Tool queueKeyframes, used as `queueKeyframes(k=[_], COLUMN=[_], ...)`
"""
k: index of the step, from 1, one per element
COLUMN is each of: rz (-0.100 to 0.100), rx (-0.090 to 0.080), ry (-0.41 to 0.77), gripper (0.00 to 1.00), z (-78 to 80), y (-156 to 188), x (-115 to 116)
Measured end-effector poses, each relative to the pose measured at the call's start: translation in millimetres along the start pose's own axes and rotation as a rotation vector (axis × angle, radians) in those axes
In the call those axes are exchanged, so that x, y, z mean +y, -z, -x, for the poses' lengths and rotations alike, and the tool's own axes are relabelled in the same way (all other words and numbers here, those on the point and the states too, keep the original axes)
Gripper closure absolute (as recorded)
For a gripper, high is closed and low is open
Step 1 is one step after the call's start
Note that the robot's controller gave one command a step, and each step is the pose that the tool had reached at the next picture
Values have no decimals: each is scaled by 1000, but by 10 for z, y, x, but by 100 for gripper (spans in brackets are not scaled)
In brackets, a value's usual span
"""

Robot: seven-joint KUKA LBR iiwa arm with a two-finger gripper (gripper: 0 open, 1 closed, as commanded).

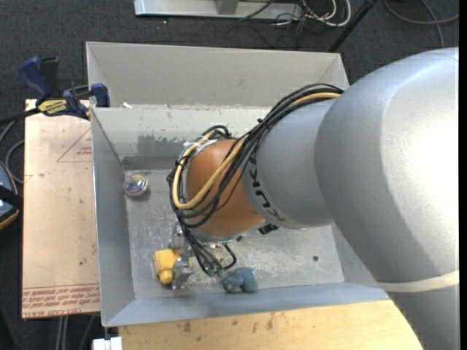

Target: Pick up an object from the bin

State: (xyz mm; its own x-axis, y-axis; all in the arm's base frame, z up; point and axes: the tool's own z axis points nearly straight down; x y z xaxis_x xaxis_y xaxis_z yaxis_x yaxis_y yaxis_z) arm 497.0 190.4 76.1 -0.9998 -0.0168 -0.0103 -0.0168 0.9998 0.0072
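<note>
Near wall of bin (109,232): blue-grey lump (241,280) on the floor, close against it. Just left of it, small yellow obj (166,265), near-left part of the floor. The hand (188,262) is down at floor level right beside the yellow obj; spread or pressed together, can't tell, as cables & orange wrist cover (219,188) hide it. Farther back on the left: small round purplish-silver thing (136,186), well apart.

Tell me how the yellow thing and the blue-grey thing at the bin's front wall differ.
Colour: the yellow thing is bright, the blue-grey thing dull. Place: the yellow thing lies on the view's left of the gripper, the blue-grey thing on its right. Shape: the yellow thing looks chunky, the blue-grey thing longer and flatter. Both are small and lie on the bin floor.
</note>
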Motion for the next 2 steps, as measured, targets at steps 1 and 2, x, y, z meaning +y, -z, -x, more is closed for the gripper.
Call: queueKeyframes(k=[1, 2], rz=[-3, -4], rx=[2, 5], ry=[-1, 304], gripper=[100, 100], z=[-7, 4], y=[1177, 1734], x=[29, 6])
